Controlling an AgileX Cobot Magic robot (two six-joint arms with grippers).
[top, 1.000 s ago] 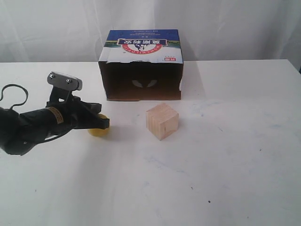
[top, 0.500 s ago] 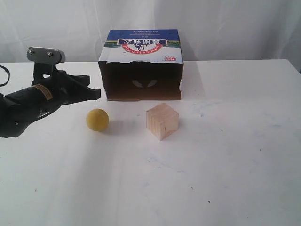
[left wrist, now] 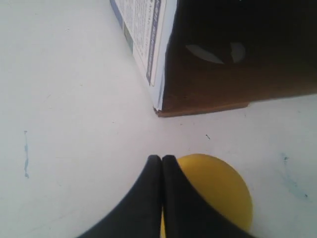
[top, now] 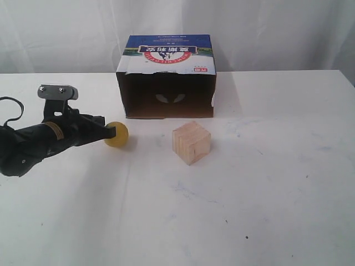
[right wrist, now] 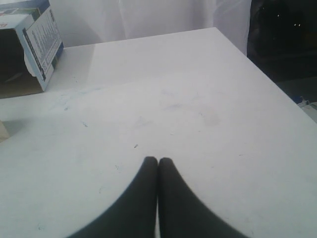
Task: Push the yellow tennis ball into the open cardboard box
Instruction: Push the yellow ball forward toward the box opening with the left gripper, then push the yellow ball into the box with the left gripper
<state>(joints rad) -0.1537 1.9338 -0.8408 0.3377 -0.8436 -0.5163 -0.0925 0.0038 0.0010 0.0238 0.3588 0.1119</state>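
— The left gripper [top: 111, 132] is squeezing its two black fingers tight together, and nothing is sitting between them. What is it touching?

— Its tip is pressing against the side of the yellow tennis ball [top: 117, 134]. The arm is reaching in low from the left, and the ball is sitting right at the end of it.

— Where is the ball lying?

— It is resting on the white table [top: 249, 210], near the front left corner of the open cardboard box [top: 166, 52]. It is not touching the box, and it is not inside it.

— Which way is the box facing?

— Its open side is facing the front, and it is looking very dark inside. Its top is showing blue and white print with a red logo.

— Is anything else sitting there?

— A pale wooden cube [top: 191, 143] is sitting to the right of the ball, in front of the box. It is standing apart from both of them.

— What is the other one doing?

— The right gripper [right wrist: 158, 159] is pressing its fingers together too, and it is gripping nothing. It is pointing across bare table, well away from the box. The outside camera is not showing it.
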